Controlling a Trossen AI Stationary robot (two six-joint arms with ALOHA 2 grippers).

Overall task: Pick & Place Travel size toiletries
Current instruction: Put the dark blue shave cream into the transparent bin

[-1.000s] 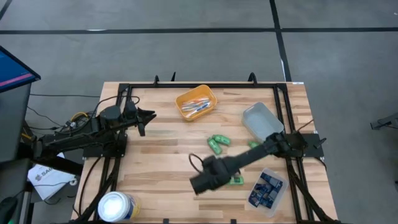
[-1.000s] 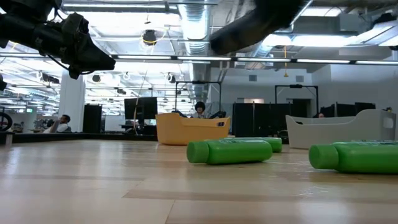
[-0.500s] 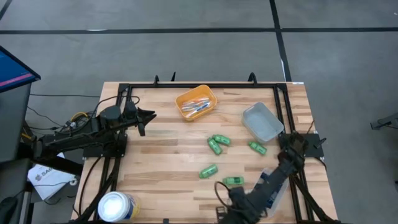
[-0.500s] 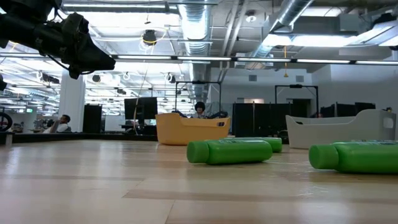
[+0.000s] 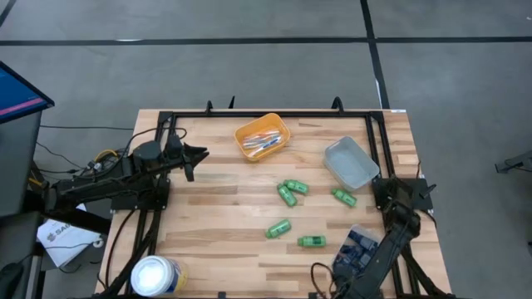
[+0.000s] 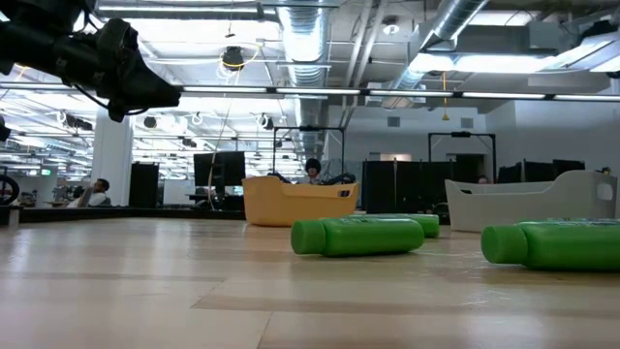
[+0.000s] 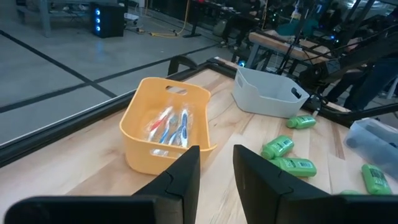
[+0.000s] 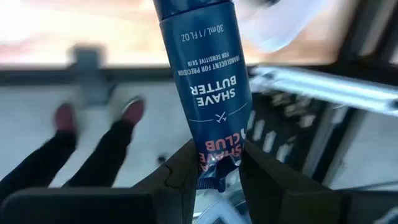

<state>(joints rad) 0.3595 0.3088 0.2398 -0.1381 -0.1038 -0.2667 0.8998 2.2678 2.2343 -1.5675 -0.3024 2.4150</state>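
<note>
Tabletop (image 5: 208,224), wooden, black frame rails on its edges. Orange tray (image 5: 262,136) near the far edge, holding thin toothbrush-like sticks (image 7: 169,124) in white, blue and pink; sorted, by the look of it. Grey tray (image 5: 351,162) toward the far right corner, empty as far as the left wrist view shows. Clear tray (image 5: 357,249) at the near right corner, holding dark navy packets (image 5: 356,246). Green bottles: five loose on the open wood in the middle and right of the tabletop, a touching pair (image 5: 289,191), one just beside the grey tray (image 5: 343,197), two nearer the near edge (image 5: 279,227) (image 5: 313,242); judged still to be placed. Right gripper (image 8: 214,163): fingers pinched on the crimped tail of a navy shave-butter packet (image 8: 205,81), carried off the near right corner of the tabletop, over floor. Left gripper (image 7: 216,177): narrow gap, holding nothing, raised at the left edge, waiting. White tub (image 5: 155,276) at the near left corner. Clearance: wide bare wood across the left half and near-middle; right edge crowded by two trays, frame rail and right arm.
</note>
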